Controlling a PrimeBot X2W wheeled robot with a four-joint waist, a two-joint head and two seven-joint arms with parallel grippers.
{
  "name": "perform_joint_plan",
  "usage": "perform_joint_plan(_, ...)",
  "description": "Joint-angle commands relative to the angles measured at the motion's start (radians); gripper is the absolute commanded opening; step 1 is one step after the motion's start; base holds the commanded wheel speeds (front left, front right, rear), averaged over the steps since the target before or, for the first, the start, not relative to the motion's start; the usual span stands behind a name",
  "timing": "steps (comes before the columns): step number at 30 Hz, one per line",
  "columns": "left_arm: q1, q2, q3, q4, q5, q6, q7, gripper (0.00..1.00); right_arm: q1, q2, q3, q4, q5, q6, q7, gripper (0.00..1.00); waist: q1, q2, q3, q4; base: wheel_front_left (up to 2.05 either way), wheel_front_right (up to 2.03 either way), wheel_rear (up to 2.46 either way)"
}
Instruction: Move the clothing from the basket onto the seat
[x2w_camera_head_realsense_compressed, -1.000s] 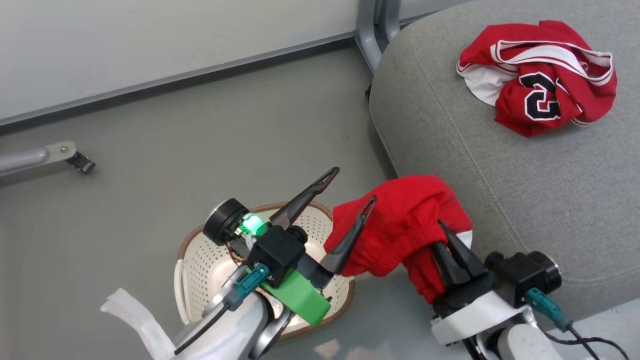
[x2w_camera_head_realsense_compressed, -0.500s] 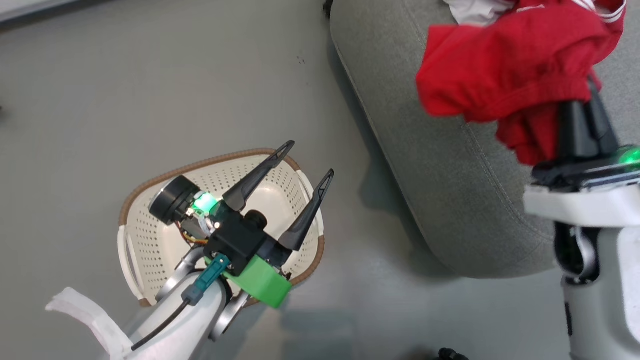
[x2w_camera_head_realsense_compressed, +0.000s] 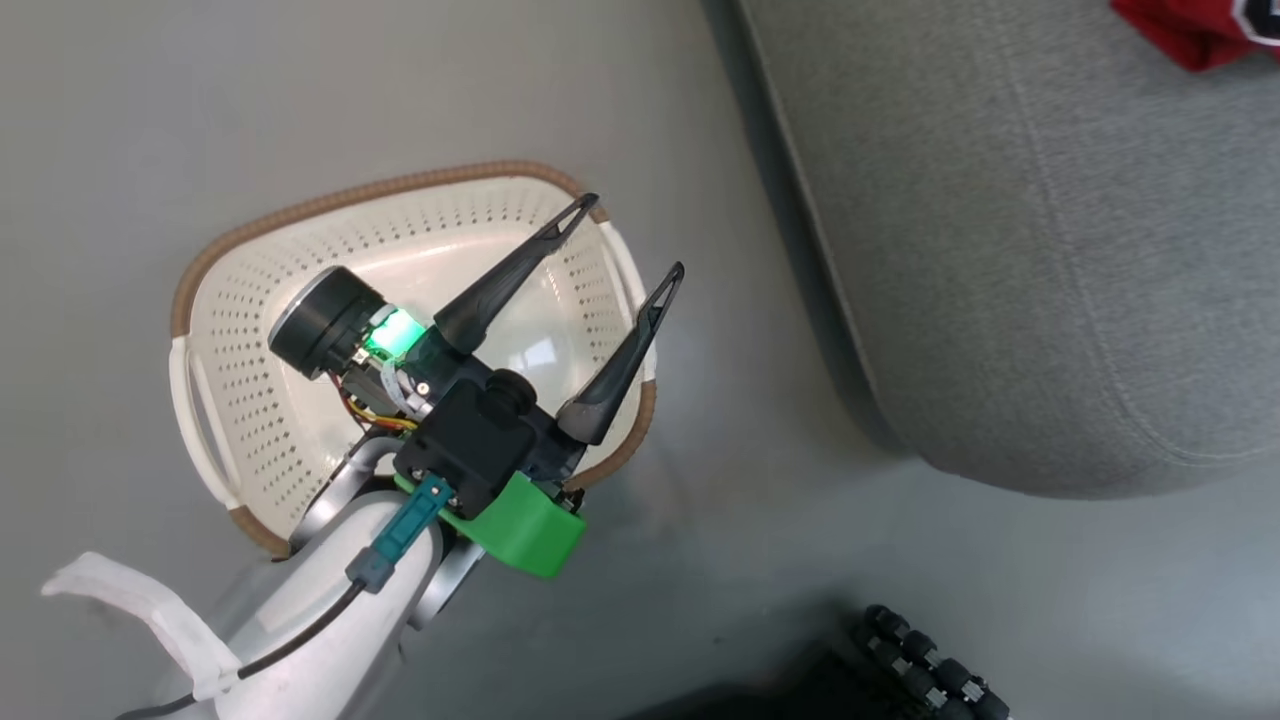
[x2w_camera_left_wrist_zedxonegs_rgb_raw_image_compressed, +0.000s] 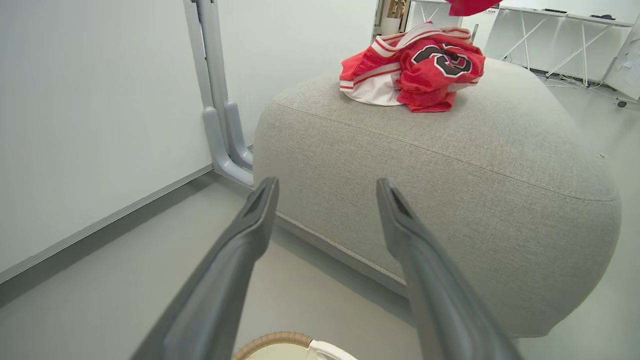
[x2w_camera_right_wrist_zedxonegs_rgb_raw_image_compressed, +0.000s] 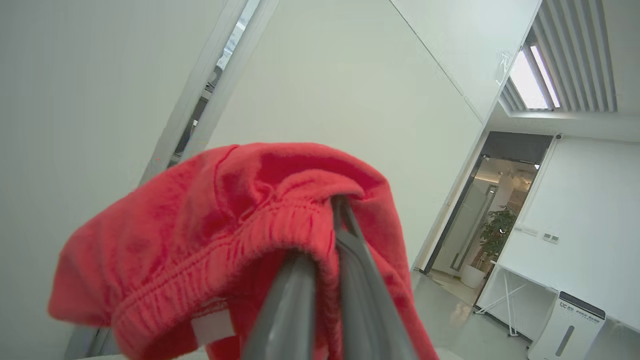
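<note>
Your biggest landmark is the large grey fabric-upholstered seat (x2w_camera_left_wrist_zedxonegs_rgb_raw_image_compressed: 450, 165), a rounded cushion with a stitched seam, standing on the pale grey floor (x2w_camera_head_realsense_compressed: 150, 100) just beside the oval cream perforated plastic basket with the brown woven-look rim (x2w_camera_head_realsense_compressed: 380, 185). No red cloth shows in the part of the basket's bowl that you can see. The crumpled bright red jersey with white-striped trim and black numbers (x2w_camera_left_wrist_zedxonegs_rgb_raw_image_compressed: 415, 75) already lies on top of the seat, towards its far side from the basket. The other garment, the bright red shorts with the ribbed waistband (x2w_camera_right_wrist_zedxonegs_rgb_raw_image_compressed: 225, 210), is up in the air. The right gripper (x2w_camera_right_wrist_zedxonegs_rgb_raw_image_compressed: 322, 250) has its fingers pinched together on the waistband, and the cloth drapes over and around them. The right wrist view looks at walls and ceiling, so you cannot read from it how the shorts sit relative to the seat. A scrap of red at the top edge of the left wrist view, above the jersey, suggests they hang over it. The left gripper (x2w_camera_head_realsense_compressed: 634, 234) hovers over the basket with its fingers spread wide and nothing between them. You are likely on the last carry. Next you need to lower the shorts onto bare cushion, part the right fingers, and check the cloth slides off them.
</note>
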Motion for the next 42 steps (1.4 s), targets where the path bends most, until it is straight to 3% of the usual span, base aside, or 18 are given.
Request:
perform_joint_plan(1,-0.021,0.007,0.0,-0.009,0.004,0.002,-0.003,1.0,-0.026,-0.027,-0.032,0.007,-0.015,-0.001,0.0,0.0,-0.0002,-0.0001,0.069,0.063,0.0,0.0,0.0)
perform_joint_plan(4,-0.023,0.008,-0.004,-0.016,0.007,0.004,-0.004,1.0,-0.048,-0.095,-0.073,0.064,-0.053,-0.001,0.0,0.0,-0.0002,-0.0001,0.082,0.083,0.0,0.0,0.0)
perform_joint_plan(8,-0.027,-0.002,-0.007,-0.021,-0.005,0.002,-0.009,1.0,-0.02,-0.115,-0.07,0.195,-0.096,-0.001,0.0,0.0,-0.0002,-0.0001,0.095,0.102,0.0,0.0,0.0)
perform_joint_plan(13,-0.038,-0.02,-0.015,-0.004,-0.01,-0.002,-0.026,1.0,0.024,-0.056,-0.097,0.37,-0.121,-0.001,0.0,0.03,-0.0002,-0.0001,0.097,0.133,0.0,0.0,0.0)
perform_joint_plan(15,-0.036,-0.027,-0.012,0.001,-0.015,0.002,-0.034,1.0,0.043,-0.032,-0.112,0.416,-0.112,-0.001,0.0,0.48,-0.0002,-0.0001,0.092,0.142,0.0,0.0,0.0)
perform_joint_plan(16,-0.033,-0.031,-0.01,0.004,-0.02,0.006,-0.036,1.0,0.052,-0.019,-0.123,0.424,-0.115,-0.001,0.0,1.0,-0.0002,-0.0001,0.088,0.146,0.0,0.0,0.0)
perform_joint_plan(25,0.016,-0.066,0.033,0.043,-0.077,0.021,-0.063,1.0,0.202,0.164,-0.145,0.32,-0.129,-0.001,0.0,1.0,-0.0002,-0.0001,-0.001,0.144,0.0,0.0,0.0)
perform_joint_plan(30,0.061,-0.097,0.09,0.07,-0.055,0.079,-0.066,1.0,0.339,0.267,-0.086,0.239,-0.143,-0.001,0.0,1.0,-0.0002,-0.0001,-0.105,0.144,0.0,0.0,0.0)
perform_joint_plan(34,0.127,-0.132,0.15,0.068,-0.056,0.117,-0.066,1.0,0.433,0.297,0.004,0.218,-0.131,-0.001,0.0,1.0,-0.0002,-0.0001,-0.198,0.157,0.0,0.0,0.0)
perform_joint_plan(42,0.31,-0.195,0.298,0.074,-0.047,0.112,-0.065,1.0,0.578,0.315,0.232,0.192,-0.089,-0.001,0.0,1.0,-0.0002,-0.0001,-0.392,0.23,0.0,0.0,0.0)
